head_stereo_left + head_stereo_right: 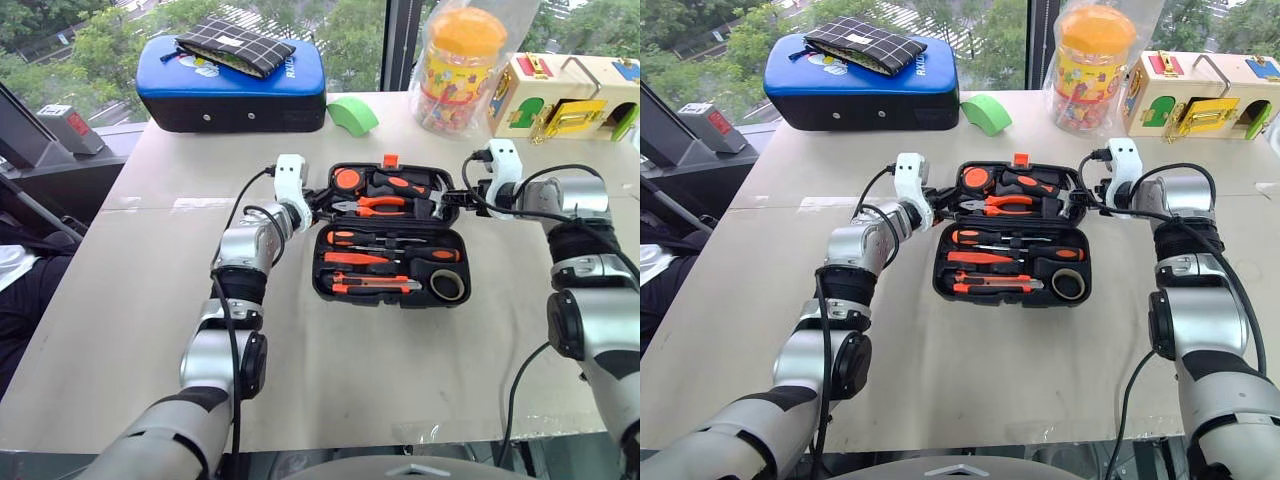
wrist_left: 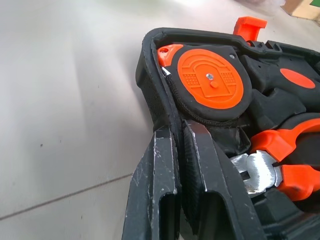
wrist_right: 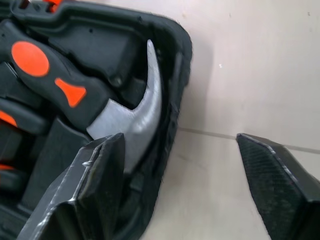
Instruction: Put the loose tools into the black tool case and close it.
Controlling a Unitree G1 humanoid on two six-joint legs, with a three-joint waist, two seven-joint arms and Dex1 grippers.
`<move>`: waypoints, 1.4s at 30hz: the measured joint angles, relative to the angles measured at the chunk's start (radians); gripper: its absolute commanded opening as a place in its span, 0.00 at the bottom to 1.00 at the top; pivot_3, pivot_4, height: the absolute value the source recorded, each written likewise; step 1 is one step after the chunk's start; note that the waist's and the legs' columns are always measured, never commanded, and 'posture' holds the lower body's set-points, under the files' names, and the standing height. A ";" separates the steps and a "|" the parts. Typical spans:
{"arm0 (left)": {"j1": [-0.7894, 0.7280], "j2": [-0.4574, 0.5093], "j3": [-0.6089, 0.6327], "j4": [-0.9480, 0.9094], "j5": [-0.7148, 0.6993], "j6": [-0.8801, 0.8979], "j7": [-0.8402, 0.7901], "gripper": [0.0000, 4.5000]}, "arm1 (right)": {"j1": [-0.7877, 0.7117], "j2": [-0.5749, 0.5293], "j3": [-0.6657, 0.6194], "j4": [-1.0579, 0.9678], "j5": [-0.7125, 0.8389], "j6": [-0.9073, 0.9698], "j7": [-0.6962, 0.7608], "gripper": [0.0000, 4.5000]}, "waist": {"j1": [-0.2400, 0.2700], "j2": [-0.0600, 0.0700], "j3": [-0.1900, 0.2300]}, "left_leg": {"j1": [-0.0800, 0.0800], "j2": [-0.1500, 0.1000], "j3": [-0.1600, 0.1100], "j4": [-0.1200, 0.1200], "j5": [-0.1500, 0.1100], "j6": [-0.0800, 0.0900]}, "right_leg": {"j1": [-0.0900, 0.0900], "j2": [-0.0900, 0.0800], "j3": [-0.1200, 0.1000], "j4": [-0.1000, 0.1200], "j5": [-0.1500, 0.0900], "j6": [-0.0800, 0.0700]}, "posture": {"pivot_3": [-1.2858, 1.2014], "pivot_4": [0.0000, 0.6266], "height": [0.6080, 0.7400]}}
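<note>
The black tool case (image 1: 390,240) lies open mid-table, the loose tools (image 1: 365,262) already seated in its near half. The left gripper (image 2: 176,165) is pinched on the far half's left rim; the right gripper (image 3: 180,175) stands spread astride the right rim. Lifted from one side only, the lid could twist, slip free, or shake the hammer (image 3: 135,120) and pliers (image 2: 285,160) out

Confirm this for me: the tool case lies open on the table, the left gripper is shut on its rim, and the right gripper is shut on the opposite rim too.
Not quite. The right gripper is open: the right wrist view shows its fingers spread, one inside the tool case near the hammer, one outside the rim. The rest holds: the case lies open on the table, and the left gripper is shut on its rim.
</note>
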 measured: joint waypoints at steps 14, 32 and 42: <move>0.199 0.007 0.004 -0.373 -0.027 0.207 0.012 0.00 | 0.152 -0.004 -0.058 -0.268 0.103 0.151 0.046 0.01 | -0.005 -0.001 -0.001 | 0.000 0.000 0.001 0.002 0.000 0.000 | 0.000 0.000 0.001 0.006 0.000 0.000 | 0.52 0.24 1.00; 0.221 0.144 -0.106 -0.263 0.148 -0.481 -0.171 0.00 | 0.420 0.000 -0.082 -0.615 0.084 -0.285 0.081 0.01 | -0.003 -0.001 -0.001 | -0.001 0.001 0.001 0.003 0.001 -0.001 | -0.004 0.000 0.000 0.006 0.000 0.000 | 0.52 0.24 1.00; 0.369 0.271 -0.152 -0.293 0.212 -0.811 -0.307 0.15 | 0.787 -0.086 -0.119 -1.028 0.147 -0.292 0.123 0.00 | 0.006 0.000 -0.001 | 0.002 0.001 0.005 0.005 0.001 -0.001 | 0.001 0.002 0.002 0.004 0.000 0.000 | 0.52 0.24 1.00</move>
